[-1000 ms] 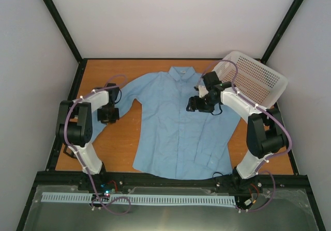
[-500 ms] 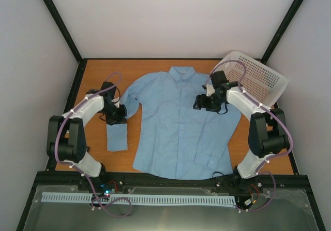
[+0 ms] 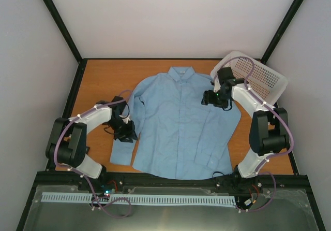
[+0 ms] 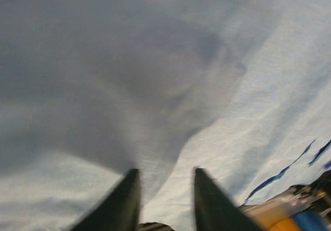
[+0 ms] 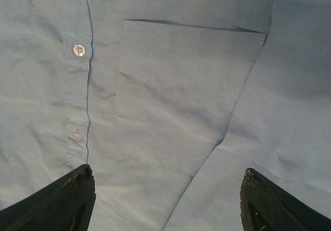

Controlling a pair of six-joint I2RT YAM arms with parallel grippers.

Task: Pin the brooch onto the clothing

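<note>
The clothing (image 3: 176,132), a light blue shirt, lies flat and front up on the table. My left gripper (image 3: 126,132) is low over its left sleeve (image 3: 121,150). In the left wrist view the left gripper (image 4: 166,171) has its fingers a little apart, and blurred cloth (image 4: 217,86) fills the view behind them. My right gripper (image 3: 207,99) hovers over the shirt's chest. In the right wrist view the right gripper (image 5: 166,171) stands wide open with nothing held, above the chest pocket (image 5: 181,86) and beside the button placket (image 5: 79,49). The brooch is out of view.
A white perforated basket (image 3: 258,78) leans at the back right corner, close behind my right arm. Bare orange tabletop (image 3: 103,81) shows left of the shirt and along the back edge. Black frame posts rise at both back corners.
My left gripper has moved nearer and rightward with the sleeve, which now lies straight beside the shirt body; its fingers have parted slightly. My right gripper has drifted right toward the basket.
</note>
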